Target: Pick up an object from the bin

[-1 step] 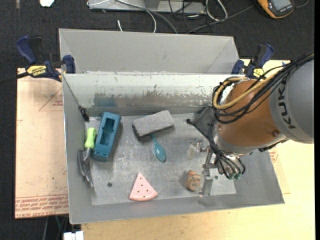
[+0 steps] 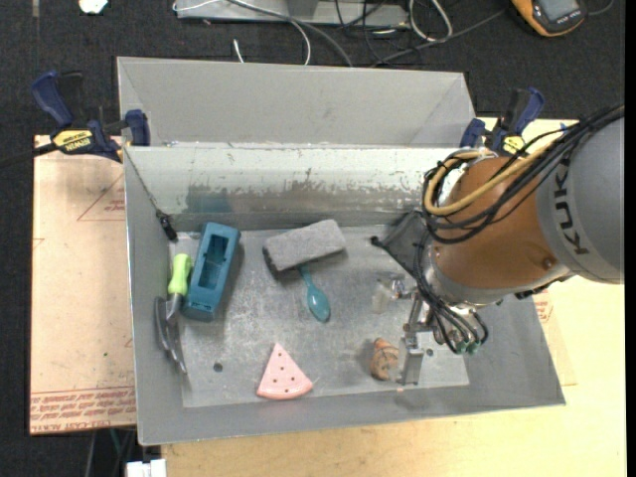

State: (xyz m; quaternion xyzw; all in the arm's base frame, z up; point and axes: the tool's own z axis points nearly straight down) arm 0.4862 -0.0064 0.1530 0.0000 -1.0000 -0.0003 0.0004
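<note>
Small brown-and-tan rounded object point(image 2: 383, 358), lying on the floor of the grey metal bin point(image 2: 338, 361), close to its near edge and toward the near right corner as the camera sees it. The gripper point(image 2: 406, 369) hangs from the orange-covered wrist point(image 2: 487, 237) just beside this object, on its right, low over the bin floor. Contact between the two cannot be made out, and whether the gripper is open or closed cannot be told from this angle. No thing can be seen to be held.

Other contents, all well apart from the gripper:
- a pink wedge shaped like a watermelon slice point(image 2: 282, 374) along the near edge, left of the rounded object;
- a teal spoon point(image 2: 315, 299) and a grey block point(image 2: 304, 245) toward the middle;
- a blue box-shaped item point(image 2: 212, 270) by the left wall, with a yellow-green piece point(image 2: 178, 274) and a dark grey metal tool point(image 2: 169, 334) beside it.

Step in hand, as judged: the approach to the rounded object, before any grasp or lift. The next move appears to call for a small correction to the left, so that the object sits centred under the gripper, then closure and a straight lift. The object looks small and rounded, so it may roll or slip aside if caught off-centre.
</note>
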